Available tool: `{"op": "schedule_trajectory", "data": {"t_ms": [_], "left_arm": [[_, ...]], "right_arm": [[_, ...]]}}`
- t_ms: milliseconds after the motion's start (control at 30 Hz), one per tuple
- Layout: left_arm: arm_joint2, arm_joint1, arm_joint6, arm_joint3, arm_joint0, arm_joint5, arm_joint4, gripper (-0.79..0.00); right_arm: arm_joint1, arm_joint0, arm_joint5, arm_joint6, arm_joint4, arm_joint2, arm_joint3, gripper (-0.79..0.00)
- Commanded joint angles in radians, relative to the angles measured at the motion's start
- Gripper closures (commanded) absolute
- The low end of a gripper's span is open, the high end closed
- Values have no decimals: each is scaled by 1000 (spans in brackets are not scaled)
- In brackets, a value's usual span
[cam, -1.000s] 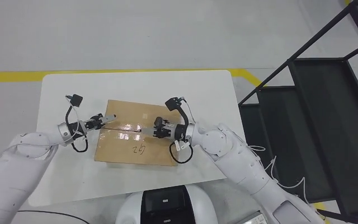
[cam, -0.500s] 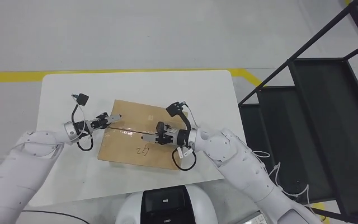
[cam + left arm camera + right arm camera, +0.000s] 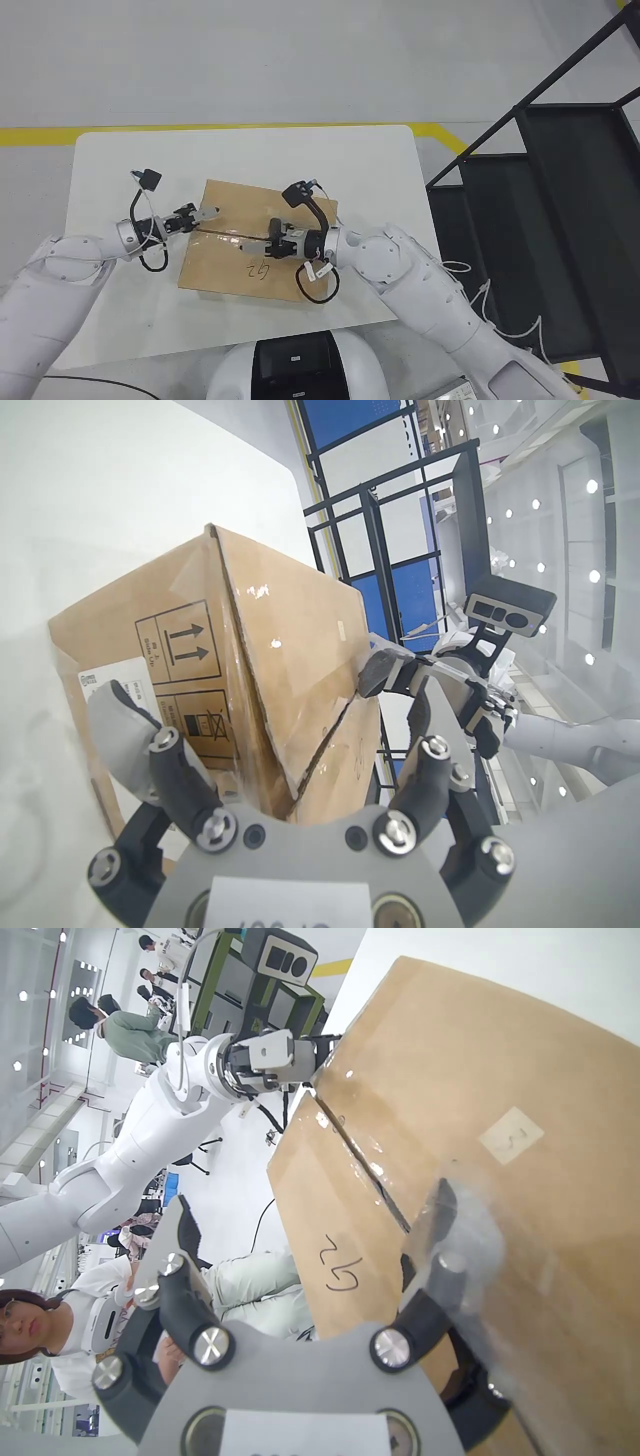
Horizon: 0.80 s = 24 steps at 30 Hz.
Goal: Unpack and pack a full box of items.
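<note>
The cardboard box [image 3: 250,268] sits closed on the table [image 3: 370,170]. Its taped seam [image 3: 232,235] runs lengthwise from the left gripper [image 3: 204,213], at the box's end, to the right gripper [image 3: 268,241], mid-lid. Both grippers' jaws are spread wide and hold nothing.

A large, bright robotics lab or test hall is shown; a white table [image 3: 380,160] is set on a pale grey floor [image 3: 300,60] marked with a yellow line [image 3: 40,135]; a black metal shelving rack is seen just beside the table; a high white ceiling is dotted with rows of round lights [image 3: 594,486]; blue panels [image 3: 350,425] are held in black metal frames [image 3: 372,530]; a green equipment rack [image 3: 235,983] is placed in the room behind.
</note>
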Motion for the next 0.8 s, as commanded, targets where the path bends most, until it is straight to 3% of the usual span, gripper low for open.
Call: {"op": "schedule_trajectory", "data": {"t_ms": [0, 500, 633, 767], "left_arm": [[5, -4, -10, 0, -4, 0, 0, -785], [75, -47, -69, 33, -65, -14, -24, -785], [39, -44, -52, 70, -65, -37, -47, -785], [-46, -29, -17, 112, -42, -64, -103, -785]], "right_arm": [[-2, 6, 2, 1, -1, -5, 6, -785], [3, -7, 18, 24, -8, 7, 5, -785], [1, -3, 16, 30, -4, 2, -1, -785], [-5, 16, 16, 33, 1, -18, 14, -785]]}}
